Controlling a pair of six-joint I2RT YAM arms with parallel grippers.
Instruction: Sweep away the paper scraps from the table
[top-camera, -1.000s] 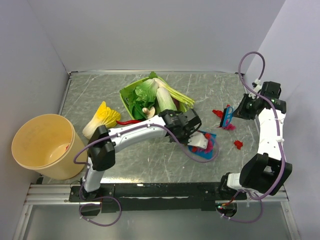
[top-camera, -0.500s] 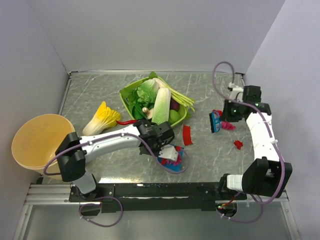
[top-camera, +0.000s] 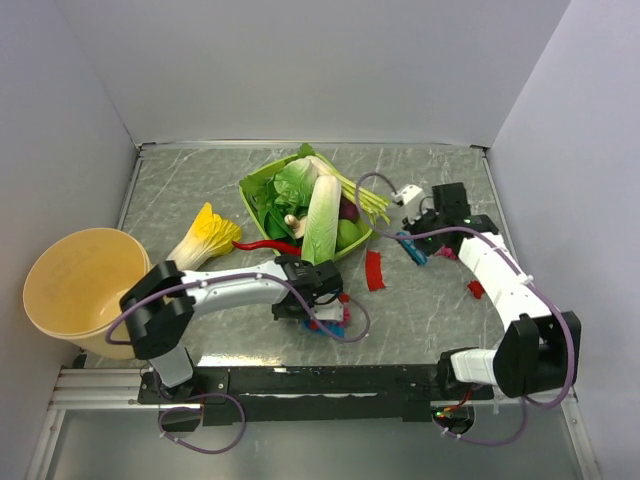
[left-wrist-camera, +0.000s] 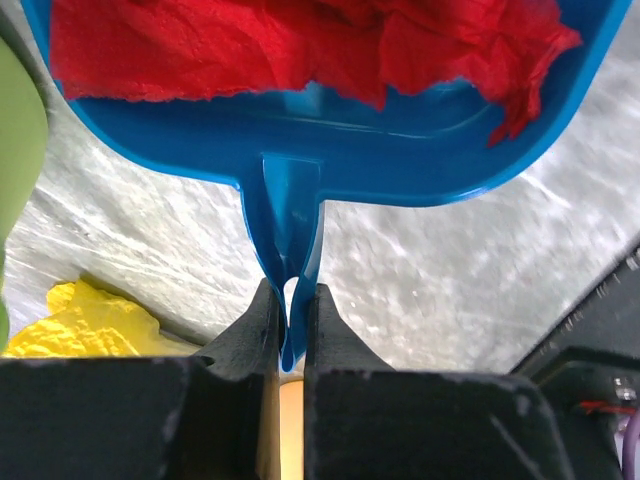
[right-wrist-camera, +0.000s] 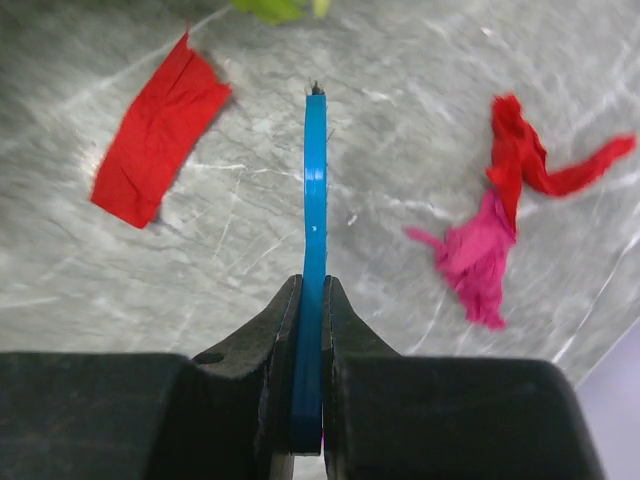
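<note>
Grey-green marble worktop (top-camera: 200, 180) lies between white walls (top-camera: 300, 70), with a tan bucket (top-camera: 110, 338) at its left edge. A green tray (top-camera: 250, 190) piled with vegetables sits mid-worktop. A yellow cabbage (top-camera: 205, 235) and a red chili (top-camera: 262, 244) lie just beside it, between the tray and the left arm.

Half a second ago the right arm was further right; it has swung left, so its blue tool now stands just right of the red strip (right-wrist-camera: 158, 130). The left arm has drawn the dustpan (left-wrist-camera: 420, 170) slightly leftward.

The left claw (left-wrist-camera: 293, 295) is clamped on the dustpan's handle, and the pan carries a heap of red paper scraps (left-wrist-camera: 250, 40). The right claw (right-wrist-camera: 312, 290) is pinched tight on a thin blue tool, probably a brush (right-wrist-camera: 315, 180) seen edge-on. A red and magenta tuft (right-wrist-camera: 490, 230) lies on the worktop to its right, apart from it.
</note>
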